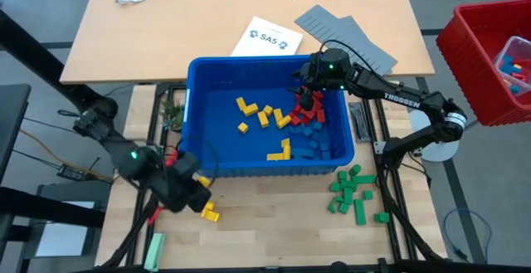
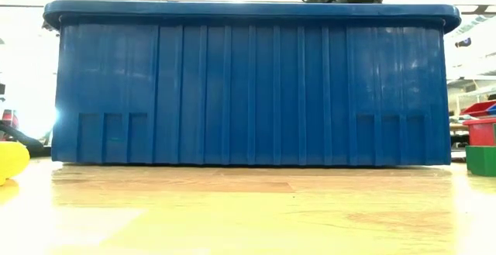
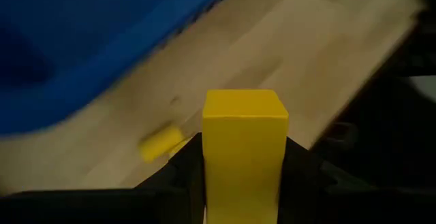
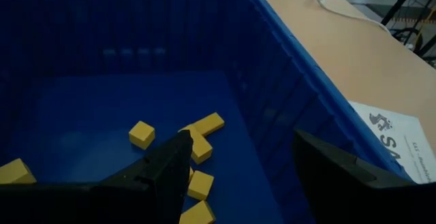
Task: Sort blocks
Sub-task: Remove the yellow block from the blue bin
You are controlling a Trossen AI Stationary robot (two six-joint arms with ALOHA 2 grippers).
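Note:
A blue bin (image 1: 270, 115) in the middle of the table holds yellow blocks (image 1: 264, 117), red blocks (image 1: 305, 117) and blue blocks (image 1: 319, 146). Green blocks (image 1: 353, 192) lie on the wood at the front right. My left gripper (image 1: 197, 197) hangs over the wood in front of the bin's near left corner, shut on a yellow block (image 3: 244, 146). Another yellow block (image 3: 162, 142) lies on the wood just beyond it. My right gripper (image 4: 238, 176) is open inside the bin's far right part, above the red blocks, with nothing between its fingers. My left gripper pinches the yellow block by two opposite sides (image 3: 211, 163) between its two fingers. The fingers slant down toward the wood. The block sticks out past the fingertips, its end face forward, clear of the table.
A red bin (image 1: 489, 57) with more blocks stands off the table's right side. Grey ridged panels (image 1: 348, 36) and a printed sheet (image 1: 265, 38) lie behind the blue bin. A pale green bar (image 1: 154, 251) lies at the front left. Bare wood runs along the front edge.

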